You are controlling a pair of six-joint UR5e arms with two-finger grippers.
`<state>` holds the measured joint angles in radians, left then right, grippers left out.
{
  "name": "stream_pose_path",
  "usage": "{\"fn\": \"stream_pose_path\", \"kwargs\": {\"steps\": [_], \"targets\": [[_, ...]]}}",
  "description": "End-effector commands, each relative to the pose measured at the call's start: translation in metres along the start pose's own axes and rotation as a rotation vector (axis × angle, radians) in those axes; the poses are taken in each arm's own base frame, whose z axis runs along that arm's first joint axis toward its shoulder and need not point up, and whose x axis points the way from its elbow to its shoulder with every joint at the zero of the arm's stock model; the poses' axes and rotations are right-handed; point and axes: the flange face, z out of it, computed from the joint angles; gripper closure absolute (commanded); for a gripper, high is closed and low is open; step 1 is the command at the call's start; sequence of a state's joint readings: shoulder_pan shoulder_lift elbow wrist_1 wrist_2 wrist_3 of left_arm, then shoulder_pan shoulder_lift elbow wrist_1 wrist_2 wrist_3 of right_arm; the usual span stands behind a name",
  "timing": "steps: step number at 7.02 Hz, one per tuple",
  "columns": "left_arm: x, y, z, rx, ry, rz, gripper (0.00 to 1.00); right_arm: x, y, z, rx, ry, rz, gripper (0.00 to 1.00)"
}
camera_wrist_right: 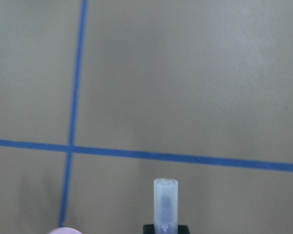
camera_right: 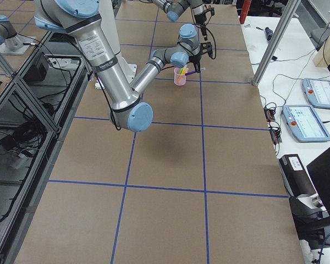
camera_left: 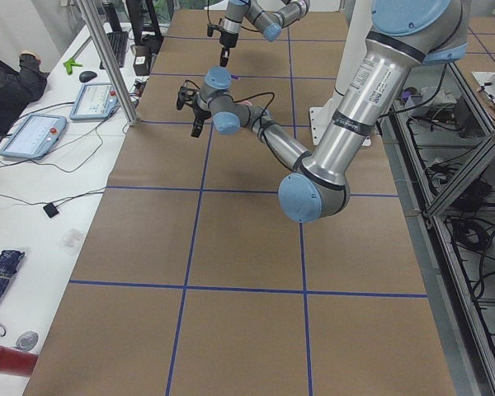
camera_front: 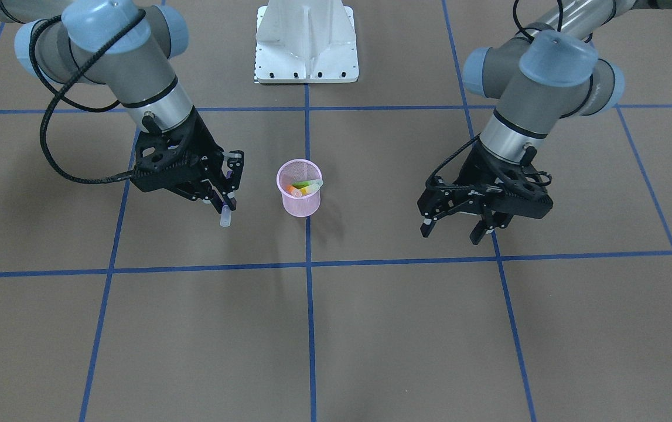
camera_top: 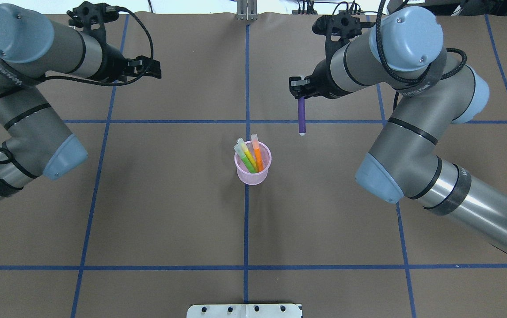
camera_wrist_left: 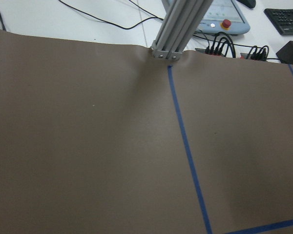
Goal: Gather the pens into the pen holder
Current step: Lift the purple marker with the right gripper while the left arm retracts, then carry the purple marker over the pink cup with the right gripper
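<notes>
Facing the robot, you see one pale pink wire-mesh pen holder (camera_front: 299,202) at the tabletop's (camera_front: 195,328) middle. It holds three thick pens: one orange pen (camera_front: 294,189), one green pen (camera_front: 302,184) and one yellow-green pen (camera_front: 311,187). The right claw (camera_front: 225,204) pinches one purple marker pen (camera_front: 225,220) near the holder, toward the tabletop's left edge. The left claw (camera_front: 452,233) stands wide apart. Overhead, you count four pens in all. Your right wrist view shows the purple pen's clear cap above blue tape lines (camera_wrist_right: 185,158).
</notes>
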<state>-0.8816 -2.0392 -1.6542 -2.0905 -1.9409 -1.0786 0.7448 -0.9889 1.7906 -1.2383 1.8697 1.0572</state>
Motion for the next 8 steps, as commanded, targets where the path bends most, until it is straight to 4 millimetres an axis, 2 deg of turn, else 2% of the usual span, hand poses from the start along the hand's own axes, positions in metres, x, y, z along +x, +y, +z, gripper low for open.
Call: {"fn": "stream_pose_path", "kwargs": {"steps": [1, 2, 3, 5, 7, 8], "targets": [[-0.095, 0.004, -0.005, -0.068, -0.074, 0.099, 0.00, -0.027, 0.011, -0.011, 0.183, -0.119, -0.062, 1.00], [-0.123, 0.001, -0.009, -0.068, -0.107, 0.140, 0.00, -0.041, 0.025, -0.006, 0.239, -0.128, -0.090, 1.00], [-0.137, 0.000, -0.006, -0.075, -0.125, 0.159, 0.00, -0.054, 0.040, -0.002, 0.289, -0.148, -0.147, 1.00], [-0.150, 0.001, 0.004, -0.093, -0.146, 0.148, 0.00, -0.064, 0.077, 0.016, 0.326, -0.108, -0.203, 1.00], [-0.160, 0.002, 0.014, -0.107, -0.162, 0.140, 0.00, -0.075, 0.130, 0.035, 0.368, -0.127, -0.221, 1.00], [-0.165, 0.003, 0.018, -0.110, -0.168, 0.136, 0.00, -0.074, 0.136, 0.039, 0.370, -0.120, -0.223, 1.00]]}}
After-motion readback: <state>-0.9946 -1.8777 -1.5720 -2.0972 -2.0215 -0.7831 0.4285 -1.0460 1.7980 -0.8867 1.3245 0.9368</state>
